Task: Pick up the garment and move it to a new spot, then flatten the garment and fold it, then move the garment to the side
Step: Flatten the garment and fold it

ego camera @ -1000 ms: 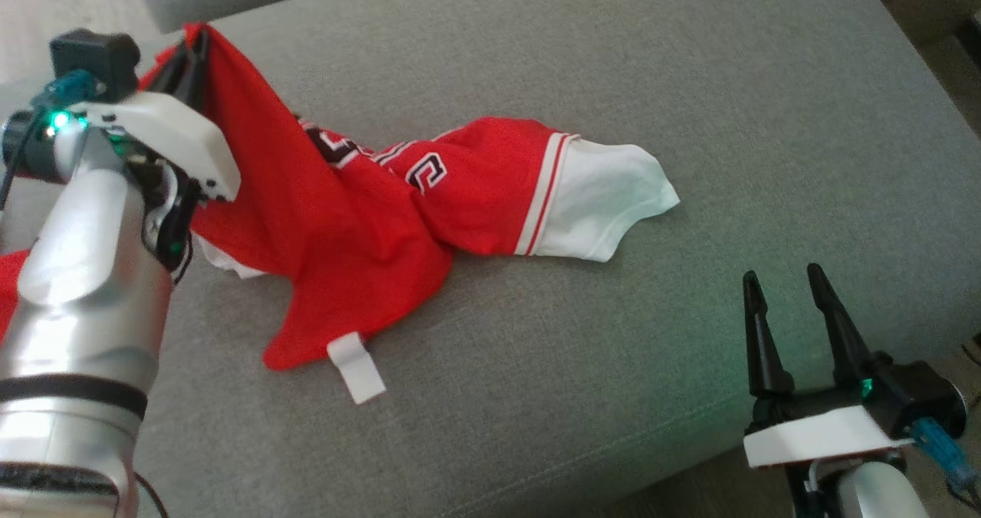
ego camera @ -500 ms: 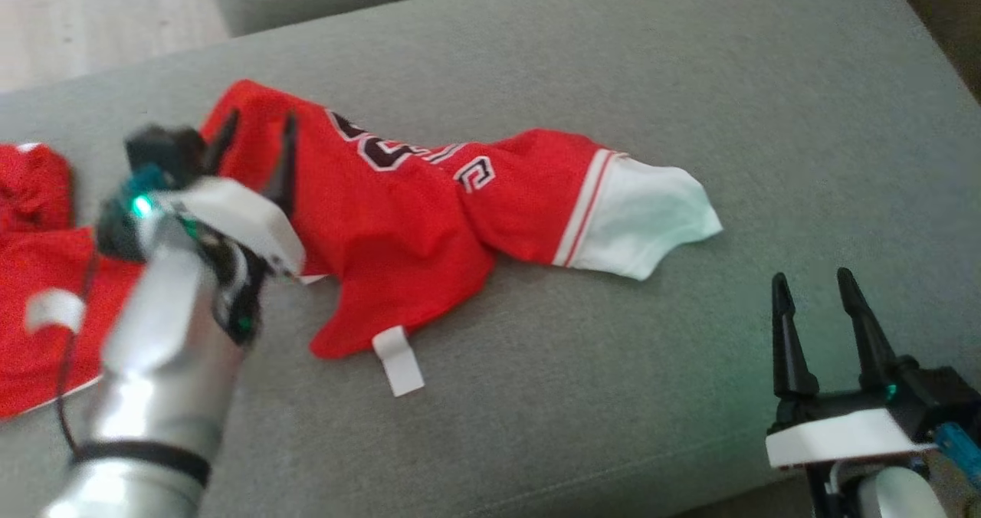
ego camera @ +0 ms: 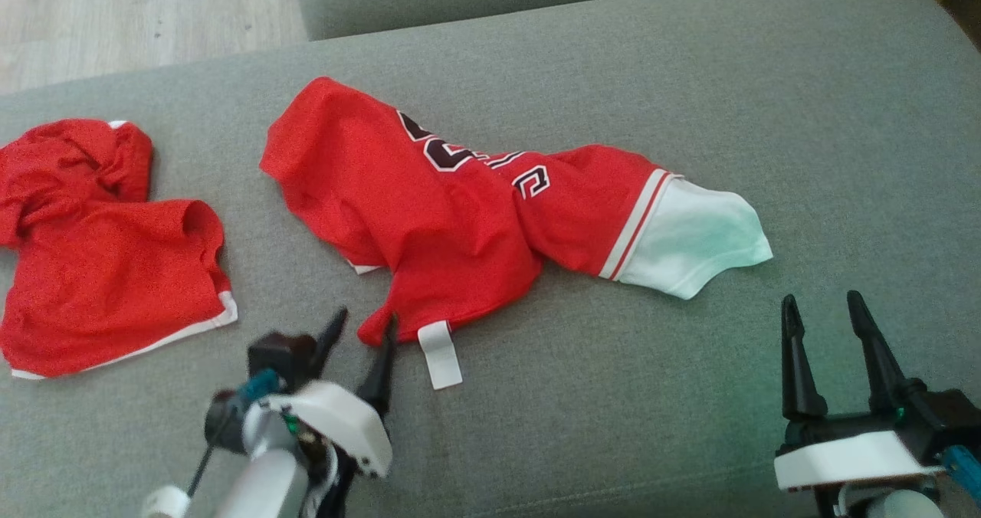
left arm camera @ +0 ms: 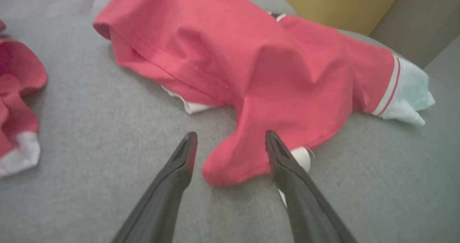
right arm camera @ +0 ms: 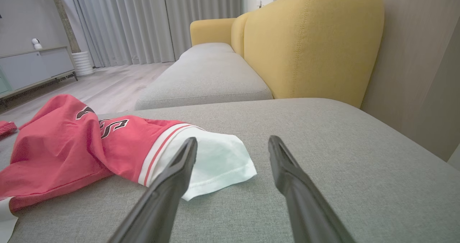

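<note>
The garment (ego camera: 429, 204) is a red jersey with dark lettering and a white sleeve (ego camera: 697, 234), lying crumpled across the grey sofa cushion (ego camera: 613, 395). A white tag (ego camera: 439, 353) sticks out at its near edge. My left gripper (ego camera: 365, 319) is open just in front of the garment's near red tip. In the left wrist view that tip (left arm camera: 233, 164) lies between the spread fingers of the left gripper (left arm camera: 230, 135), not pinched. My right gripper (ego camera: 820, 299) is open at the lower right, apart from the white sleeve (right arm camera: 215, 160), its fingers (right arm camera: 172, 185) empty.
A second red garment (ego camera: 100, 257) with white trim lies bunched at the cushion's left end. Another grey cushion and a yellow sofa back (right arm camera: 309, 38) stand beyond. Wooden floor (ego camera: 115, 12) shows at the far left. The cushion's front edge runs just under both grippers.
My left gripper has opened and let go of the raised red end, then drawn back toward the front edge. The garment has dropped flat. The head camera has also shifted.
</note>
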Robot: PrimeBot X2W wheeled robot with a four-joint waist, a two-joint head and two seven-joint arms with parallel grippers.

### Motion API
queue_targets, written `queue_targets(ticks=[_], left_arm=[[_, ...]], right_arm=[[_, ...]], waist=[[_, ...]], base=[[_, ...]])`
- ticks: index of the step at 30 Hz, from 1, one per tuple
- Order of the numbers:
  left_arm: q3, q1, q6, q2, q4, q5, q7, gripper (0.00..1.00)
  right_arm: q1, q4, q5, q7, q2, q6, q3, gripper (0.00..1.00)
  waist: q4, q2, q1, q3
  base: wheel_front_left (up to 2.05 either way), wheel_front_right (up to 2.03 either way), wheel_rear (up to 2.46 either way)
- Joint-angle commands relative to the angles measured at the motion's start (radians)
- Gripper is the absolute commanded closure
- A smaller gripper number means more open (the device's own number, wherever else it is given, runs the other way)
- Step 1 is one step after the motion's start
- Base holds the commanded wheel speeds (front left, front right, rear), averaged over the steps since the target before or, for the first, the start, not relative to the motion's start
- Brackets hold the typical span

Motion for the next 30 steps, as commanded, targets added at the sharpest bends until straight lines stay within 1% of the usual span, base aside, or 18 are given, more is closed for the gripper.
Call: queue_targets(ticks=[1, 7, 13, 17, 22, 26, 27, 28, 29, 30], left_arm=[[0.02, -0.022, 0.008, 0.012, -0.046, 0.012, 0.007, 0.0], [-0.005, 0.033, 0.017, 0.04, -0.083, 0.016, 0.08, 0.0], [0.044, 0.024, 0.026, 0.039, -0.094, -0.042, 0.093, 0.0], [0.073, 0.022, 0.02, 0.04, -0.073, -0.087, 0.11, 0.0], [0.07, 0.013, -0.015, 0.045, -0.036, -0.109, 0.11, 0.0], [0.067, -0.009, -0.032, 0.044, 0.0, -0.116, 0.097, 0.0], [0.064, -0.013, -0.038, 0.043, 0.011, -0.12, 0.099, 0.15], [0.059, -0.018, -0.044, 0.043, 0.022, -0.121, 0.104, 0.56], [0.054, -0.022, -0.05, 0.041, 0.032, -0.123, 0.11, 0.89], [0.046, -0.026, -0.055, 0.041, 0.039, -0.122, 0.114, 1.0]], right_arm=[[-0.016, -0.035, -0.011, -0.011, -0.009, -0.001, 0.024, 0.0], [-0.012, -0.038, -0.019, -0.011, -0.009, -0.001, 0.025, 0.0], [-0.023, -0.036, -0.019, -0.011, -0.009, -0.001, 0.031, 0.0], [-0.026, -0.032, -0.017, -0.011, -0.009, -0.001, 0.032, 0.0], [-0.028, -0.029, -0.015, -0.011, -0.009, -0.001, 0.031, 0.0], [-0.031, -0.027, -0.013, -0.011, -0.009, -0.001, 0.03, 0.0], [-0.031, -0.026, -0.012, -0.011, -0.009, -0.001, 0.03, 0.0], [-0.031, -0.026, -0.012, -0.011, -0.009, -0.001, 0.029, 0.0], [-0.03, -0.026, -0.012, -0.011, -0.009, -0.001, 0.028, 0.0], [-0.028, -0.026, -0.012, -0.011, -0.009, -0.001, 0.025, 0.0]], waist=[[-0.002, 0.0, 0.0, 0.006], [-0.01, 0.0, 0.0, 0.024], [-0.026, 0.0, 0.0, 0.041], [-0.039, 0.0, 0.0, 0.045], [-0.051, 0.0, 0.0, 0.047], [-0.055, 0.0, 0.0, 0.047], [-0.055, 0.0, 0.0, 0.046], [-0.055, 0.0, 0.0, 0.044], [-0.054, 0.0, 0.0, 0.043], [-0.051, 0.0, 0.0, 0.042]], base=[[0.0, 0.0, 0.0], [0.0, 0.0, 0.0], [0.0, 0.0, 0.0], [0.0, 0.0, 0.0], [0.0, 0.0, 0.0], [0.0, 0.0, 0.0], [0.0, 0.0, 0.0], [0.0, 0.0, 0.0], [0.0, 0.0, 0.0], [0.0, 0.0, 0.0]])
